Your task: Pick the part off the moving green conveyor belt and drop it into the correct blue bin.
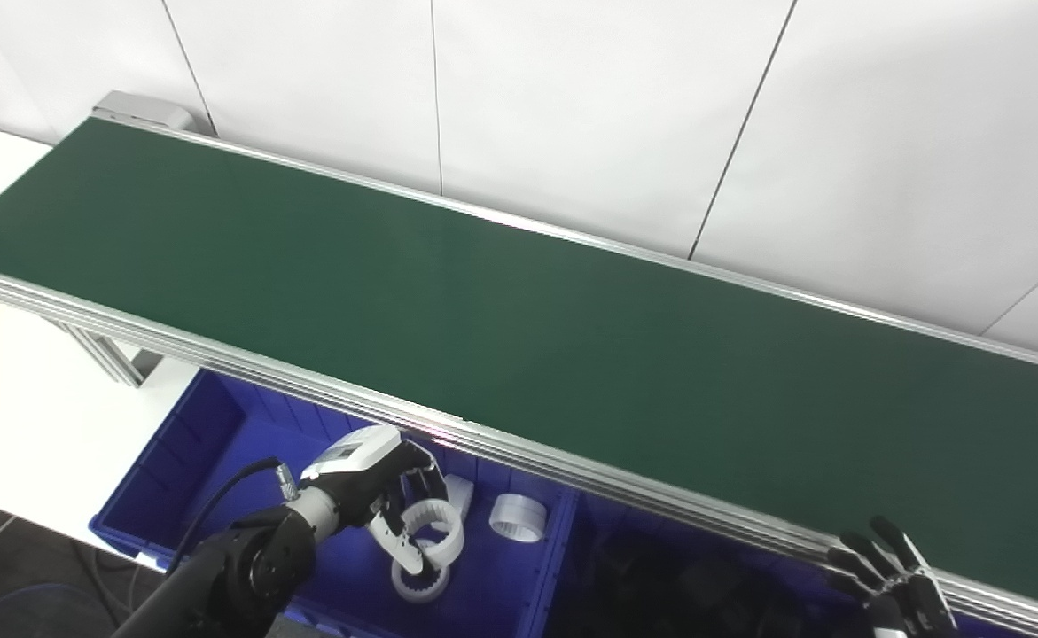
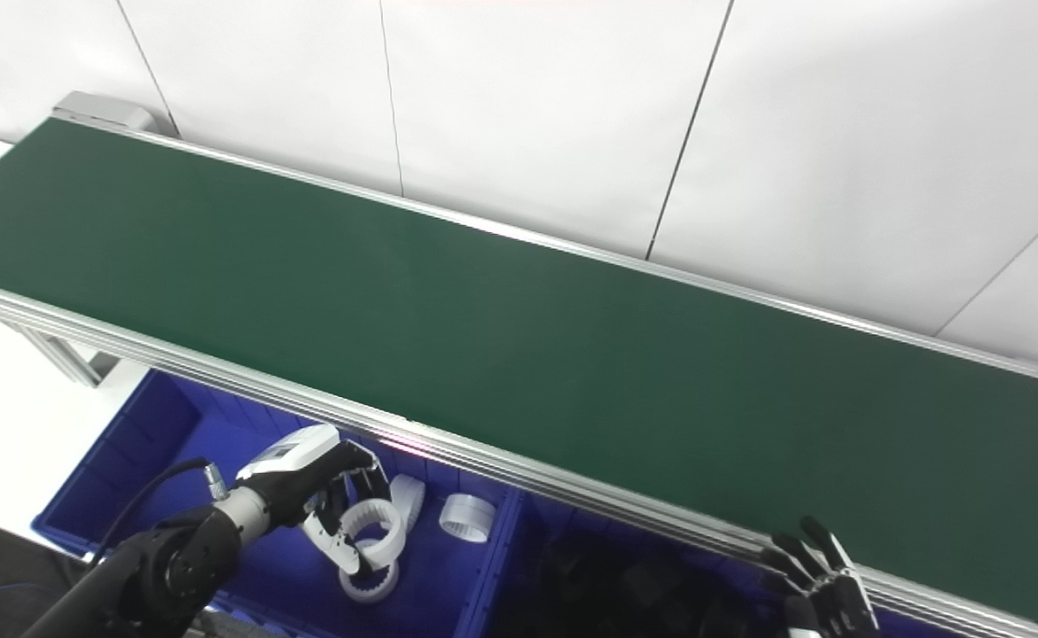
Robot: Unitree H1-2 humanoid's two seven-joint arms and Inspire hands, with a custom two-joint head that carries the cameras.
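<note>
Your left hand's fingers (image 1: 394, 523) are curled around a white toothed ring (image 1: 434, 532), gripping it over the left blue bin (image 1: 173, 461); the left hand (image 1: 368, 483) hangs just in front of the conveyor's aluminium rail (image 1: 519, 452); under the held ring, another white toothed ring (image 1: 419, 585) lies on the bin floor, a short white cylinder (image 1: 517, 517) stands to its right, and a further white piece (image 1: 458, 493) rests against the bin's back wall; your right hand (image 1: 891, 576) sits at the lower right corner, fingers spread and pointing up, holding nothing, just before the rail; beneath it the right blue bin (image 2: 519, 567) holds dark parts you cannot make out; the green conveyor belt (image 1: 519, 310) carries no part; a white table (image 1: 22, 399) shows at left.
</note>
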